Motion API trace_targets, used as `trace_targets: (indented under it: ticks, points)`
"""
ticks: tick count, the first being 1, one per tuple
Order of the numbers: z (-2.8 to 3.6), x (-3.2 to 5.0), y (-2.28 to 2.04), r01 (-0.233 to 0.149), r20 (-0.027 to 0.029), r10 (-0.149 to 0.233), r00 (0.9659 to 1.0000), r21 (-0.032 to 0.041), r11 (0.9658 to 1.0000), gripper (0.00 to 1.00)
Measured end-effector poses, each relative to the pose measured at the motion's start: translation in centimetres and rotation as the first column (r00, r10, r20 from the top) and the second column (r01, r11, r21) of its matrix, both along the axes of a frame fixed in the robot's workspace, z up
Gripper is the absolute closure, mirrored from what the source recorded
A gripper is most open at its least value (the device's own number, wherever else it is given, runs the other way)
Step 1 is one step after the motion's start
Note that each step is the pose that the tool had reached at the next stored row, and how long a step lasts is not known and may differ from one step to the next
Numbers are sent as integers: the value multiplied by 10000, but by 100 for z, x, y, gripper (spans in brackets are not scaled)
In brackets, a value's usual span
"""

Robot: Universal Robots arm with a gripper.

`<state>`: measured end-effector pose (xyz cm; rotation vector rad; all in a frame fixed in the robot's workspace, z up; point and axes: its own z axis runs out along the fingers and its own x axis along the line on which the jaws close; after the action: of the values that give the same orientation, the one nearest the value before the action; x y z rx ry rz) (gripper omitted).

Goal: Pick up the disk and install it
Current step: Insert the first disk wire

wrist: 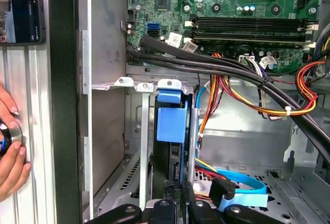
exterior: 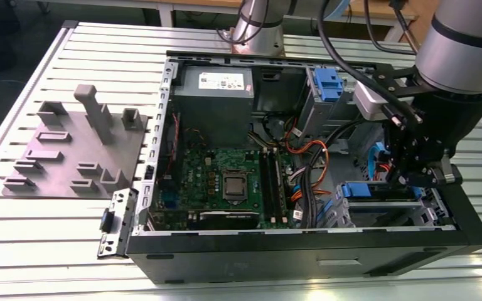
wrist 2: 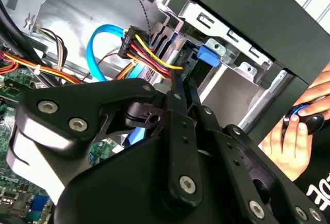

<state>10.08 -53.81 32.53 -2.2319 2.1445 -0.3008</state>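
The open computer case (exterior: pixel 308 251) lay on the slatted desk (exterior: pixel 40 238), and my tool (exterior: pixel 417 179) hung inside it at the exterior view's right, above the drive cage (exterior: pixel 383 210) at the near corner. In the first wrist view the tool seemed clamped on the disk (wrist: pixel 170 123), held edge-on at the cage mouth. To seat it well I judged the blue rails should run square to the cage guides, clear of the orange cables (wrist: pixel 247 100). The disk's label and the fingertips' contact were hidden.
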Motion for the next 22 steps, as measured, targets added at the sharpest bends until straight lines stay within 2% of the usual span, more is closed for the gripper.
trace_targets:
  ticks: [9, 10, 12, 17, 22]
  points:
    - [-17, 0, -3, 0, 0, 0, 10000, 10, 10000, 83]
    - [-11, 0, -3, -1, 0, 1, 10000, 5, 10000, 76]
    - [11, 0, -3, 0, 0, 0, 10000, 5, 10000, 76]
    - [130, 0, -3, -1, -4, 1, 10000, 1, 10000, 76]
    - [140, 0, -2, 0, -5, 0, 10000, 4, 10000, 78]
